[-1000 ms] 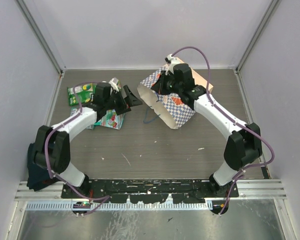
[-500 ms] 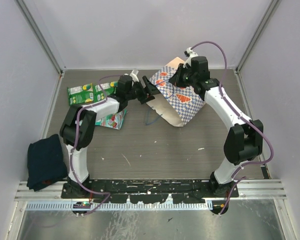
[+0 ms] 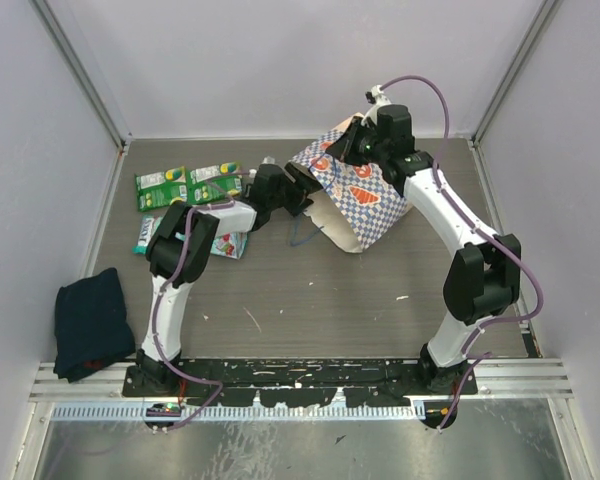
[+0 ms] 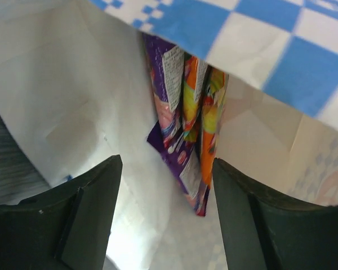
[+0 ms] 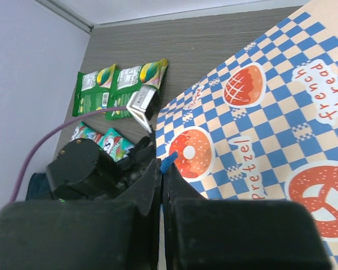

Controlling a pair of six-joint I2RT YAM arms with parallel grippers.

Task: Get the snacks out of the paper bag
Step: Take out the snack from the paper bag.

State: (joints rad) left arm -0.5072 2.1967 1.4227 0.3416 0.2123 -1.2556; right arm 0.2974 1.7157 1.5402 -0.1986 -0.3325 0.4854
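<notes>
The checkered paper bag (image 3: 365,195) lies tilted at the back, mouth facing left. My right gripper (image 3: 348,148) is shut on its upper blue cord handle (image 5: 168,161) and holds that edge up; the bag's printed side (image 5: 259,112) fills the right wrist view. My left gripper (image 3: 300,190) is open, its fingers reaching into the bag's mouth. In the left wrist view it (image 4: 166,171) faces the cream inside, where a purple packet (image 4: 174,112) and an orange-yellow packet (image 4: 209,118) stand on edge, untouched. Two green packets (image 3: 160,187) and two teal packets (image 3: 225,240) lie on the table at left.
A dark blue cloth (image 3: 92,320) lies at the near left edge. The bag's second cord handle (image 3: 298,236) loops on the table below its mouth. The green packets (image 5: 98,90) and teal packets (image 5: 117,147) also show in the right wrist view. Grey walls close in three sides.
My left gripper moved right from the packets at left into the bag's mouth. My right gripper moved back and up with the handle, tipping the bag.
</notes>
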